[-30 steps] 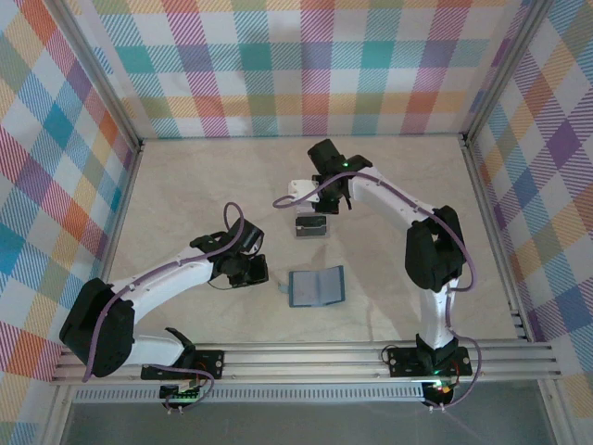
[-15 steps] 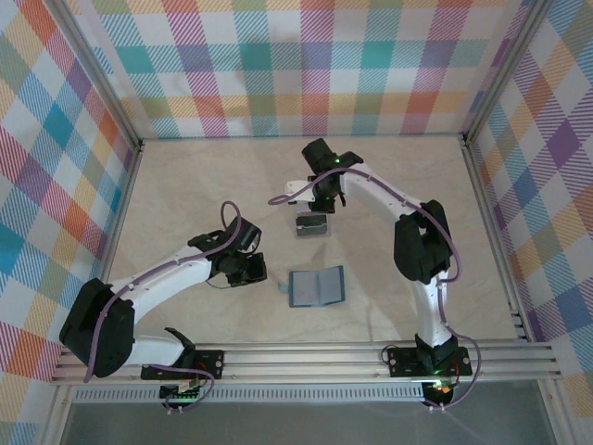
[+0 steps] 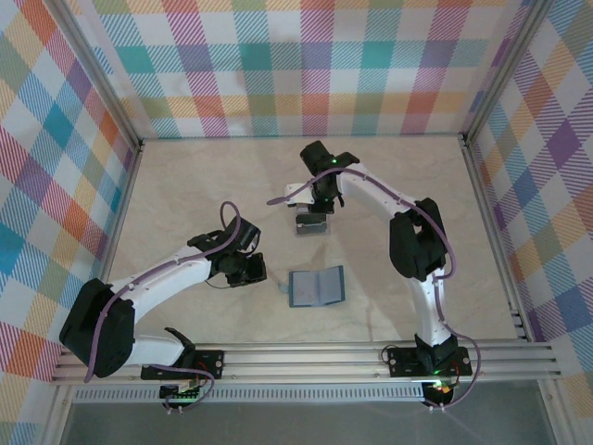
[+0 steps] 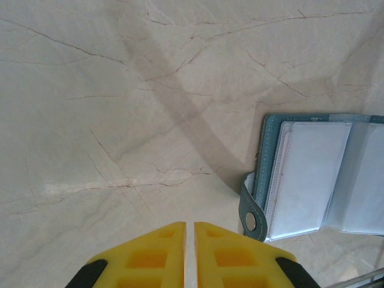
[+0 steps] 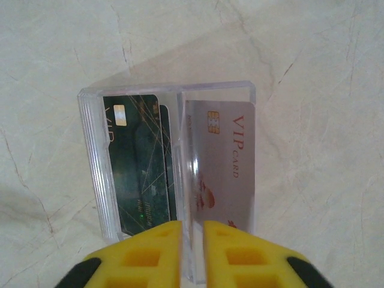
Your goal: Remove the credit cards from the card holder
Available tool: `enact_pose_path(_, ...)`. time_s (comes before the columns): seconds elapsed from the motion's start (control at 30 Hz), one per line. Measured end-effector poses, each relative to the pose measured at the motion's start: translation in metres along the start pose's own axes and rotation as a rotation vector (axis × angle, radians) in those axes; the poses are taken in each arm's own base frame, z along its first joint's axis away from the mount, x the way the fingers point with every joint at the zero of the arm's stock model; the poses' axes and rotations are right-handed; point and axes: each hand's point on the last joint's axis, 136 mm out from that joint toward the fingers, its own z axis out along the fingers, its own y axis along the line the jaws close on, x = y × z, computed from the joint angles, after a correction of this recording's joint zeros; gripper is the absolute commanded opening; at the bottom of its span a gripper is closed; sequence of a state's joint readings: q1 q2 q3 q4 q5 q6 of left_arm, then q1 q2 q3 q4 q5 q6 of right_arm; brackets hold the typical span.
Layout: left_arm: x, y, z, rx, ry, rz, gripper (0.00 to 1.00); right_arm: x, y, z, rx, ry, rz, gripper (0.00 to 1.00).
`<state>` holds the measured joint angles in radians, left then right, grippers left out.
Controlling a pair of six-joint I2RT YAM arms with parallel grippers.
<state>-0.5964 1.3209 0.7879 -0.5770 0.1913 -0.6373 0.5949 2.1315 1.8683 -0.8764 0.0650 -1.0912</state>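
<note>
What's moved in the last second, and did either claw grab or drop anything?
The right claw shifted slightly left above the clear tray, its elbow swinging left too. Its jaws stand slightly apart with nothing held. The left claw, the card holder and the tray stayed put.

Lighting bright, diffuse, from overhead. A soft diagonal shadow band crosses the pale marble-patterned tabletop (image 4: 180, 114). Focus sharp; glare negligible.
</note>
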Motion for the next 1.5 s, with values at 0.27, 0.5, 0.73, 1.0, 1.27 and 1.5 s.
enact_pose_path(0.27,0.000,0.000,0.000,0.000,0.001,0.001,0.13,0.001,-0.024,-0.001,0.109,0.023,0.003,0.29)
enact_pose_path(0.5,0.000,0.001,0.000,0.001,0.000,-0.002,0.13,-0.004,-0.039,-0.004,0.175,0.009,0.020,0.32)
enact_pose_path(0.73,0.000,-0.001,0.000,0.006,0.005,-0.002,0.13,-0.013,-0.019,-0.013,0.087,-0.060,0.051,0.47)
enact_pose_path(1.0,0.001,0.000,0.000,0.005,0.006,-0.002,0.13,-0.005,-0.007,-0.005,0.053,-0.034,0.064,0.49)
enact_pose_path(1.27,0.002,0.000,-0.004,0.016,-0.006,0.001,0.13,-0.002,-0.018,0.001,0.093,-0.028,0.081,0.49)
enact_pose_path(1.5,0.002,0.000,-0.005,0.019,-0.008,0.001,0.13,-0.004,-0.029,0.003,0.139,-0.031,0.086,0.50)
